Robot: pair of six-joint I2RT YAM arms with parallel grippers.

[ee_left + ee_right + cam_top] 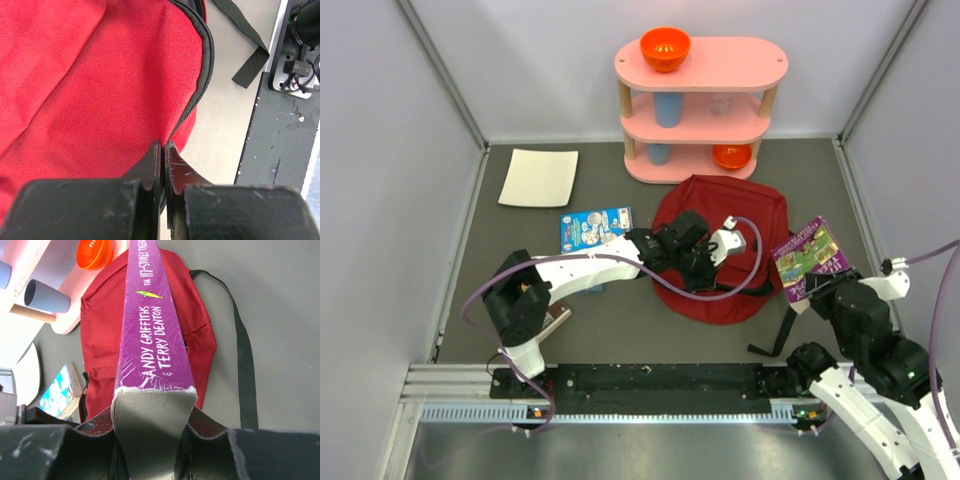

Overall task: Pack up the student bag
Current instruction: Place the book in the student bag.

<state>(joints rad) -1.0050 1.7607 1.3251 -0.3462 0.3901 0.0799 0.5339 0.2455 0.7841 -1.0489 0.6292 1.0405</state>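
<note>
The left pincer (163, 152) is clamped on the zipper edge of the student bag (715, 300), lying flat on the table (620, 330); lift that edge gently to open the mouth, so the right pincer (154, 415), gripping a purple book (152, 340), can slide it in

Student bag (715, 195) lies mid-counter (620, 330), and right behind it stands the shelf unit (720, 65), a bowl (665, 47) on its top tier. Picture book (595, 229) sits just left of the bag, plate (539, 177) farther back-left. At the bag's right, the paperback (810, 258) is clamped in the right claw (152, 412). The left claw (163, 145) pinches the bag's zipper edge.
</note>
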